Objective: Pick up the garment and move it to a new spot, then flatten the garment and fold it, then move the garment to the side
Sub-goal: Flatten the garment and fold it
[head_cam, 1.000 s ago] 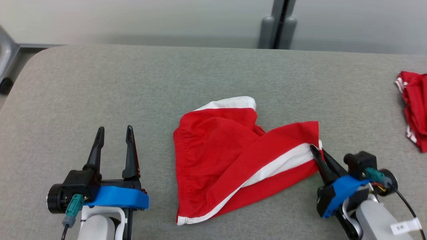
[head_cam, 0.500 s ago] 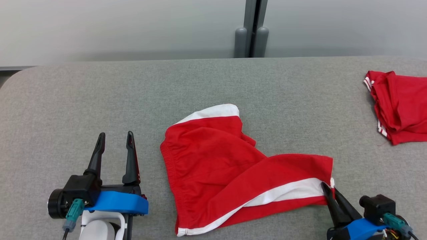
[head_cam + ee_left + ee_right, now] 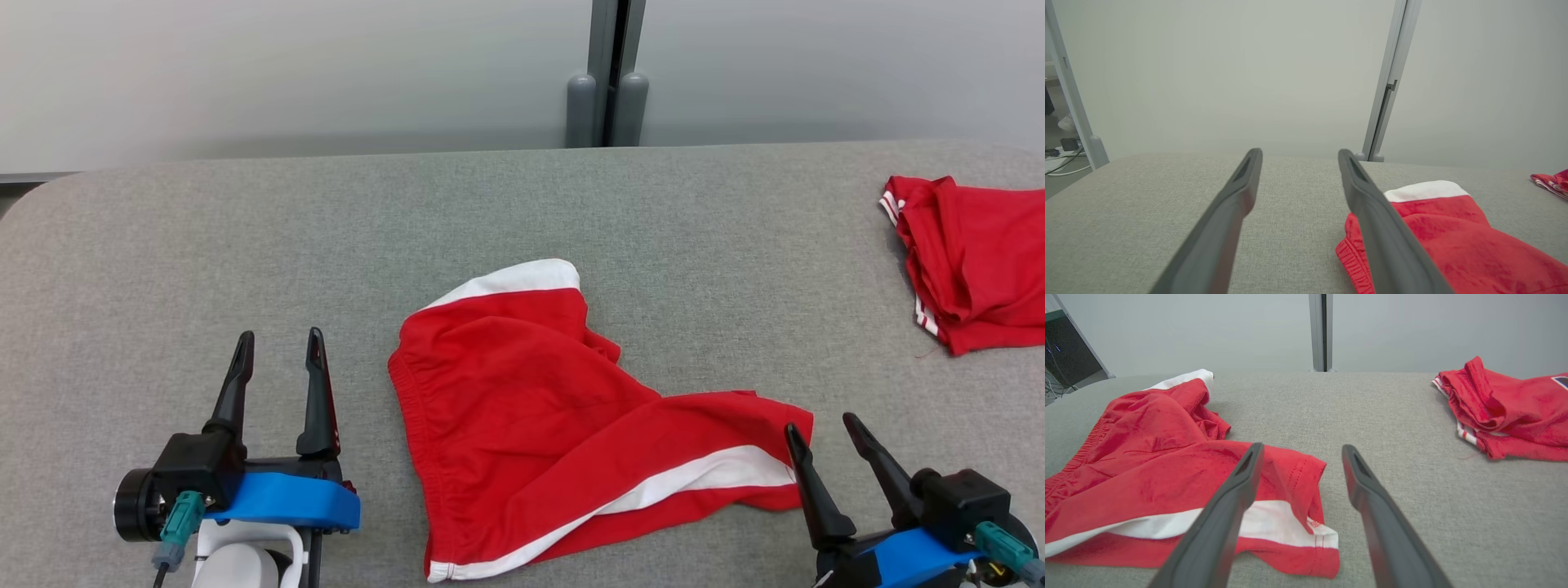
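Garment [image 3: 531,392]: crumpled on the grey table [image 3: 245,229], mid-front
Right gripper [image 3: 820,425]: fingers spread, empty, just beside garment's right corner
Left gripper [image 3: 280,335]: spread, empty, near its left edge

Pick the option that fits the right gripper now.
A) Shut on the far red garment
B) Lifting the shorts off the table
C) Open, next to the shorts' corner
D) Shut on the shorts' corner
C: the right gripper has its fingers spread apart, and the shorts lie slack on the table, clamped by nothing.
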